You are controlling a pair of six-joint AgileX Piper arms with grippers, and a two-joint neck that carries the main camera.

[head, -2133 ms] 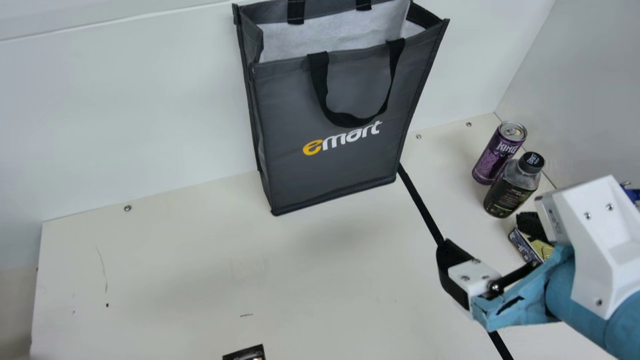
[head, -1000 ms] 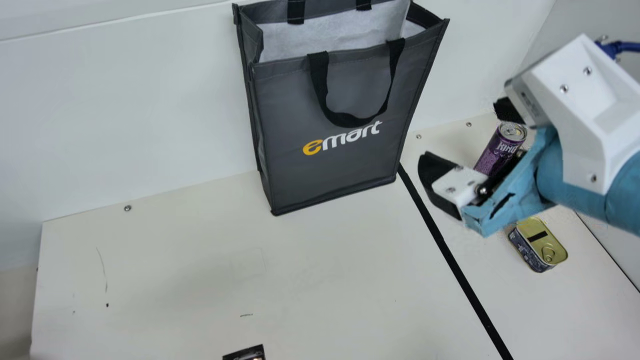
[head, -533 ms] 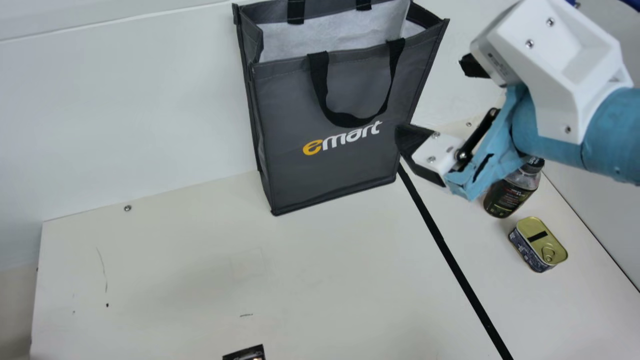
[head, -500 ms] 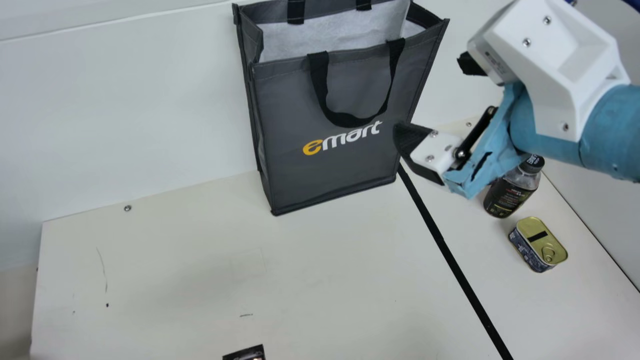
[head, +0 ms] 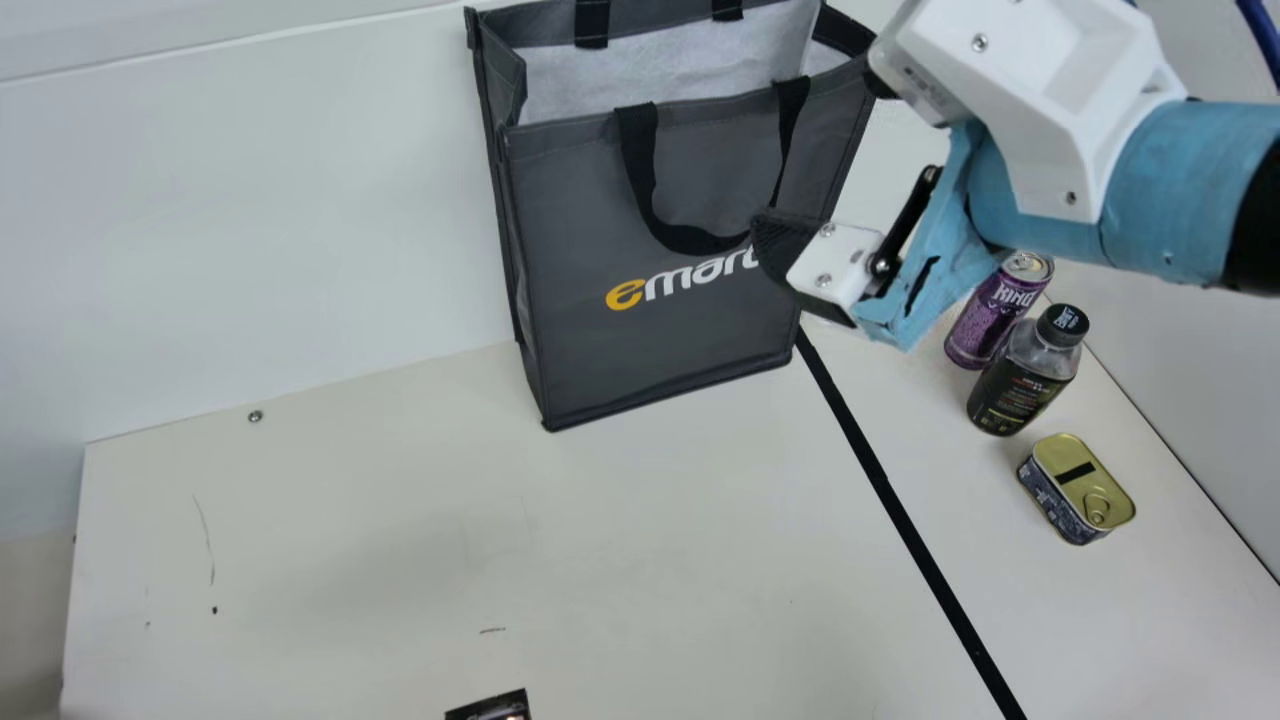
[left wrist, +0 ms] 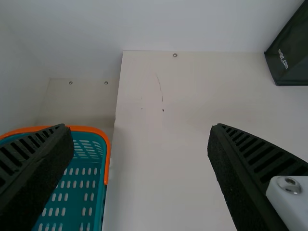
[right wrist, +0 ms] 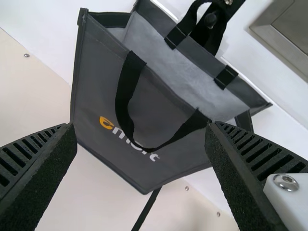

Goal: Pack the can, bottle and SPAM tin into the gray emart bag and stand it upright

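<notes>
Near the gray fabric emart bag (head: 590, 240), likely lining up; next, clasp black strap (head: 642, 170) with open black right gripper (right wrist: 141, 126), leaving open black left gripper (left wrist: 138, 127) well apart.

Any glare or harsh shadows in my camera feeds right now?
Main view: soft, faint shading on the table, small highlights on the can's metal top; left wrist view: a soft shadow on the table near the basket, a glint on the finger screw; right wrist view: bright wall, but the bag stands out clearly.
</notes>
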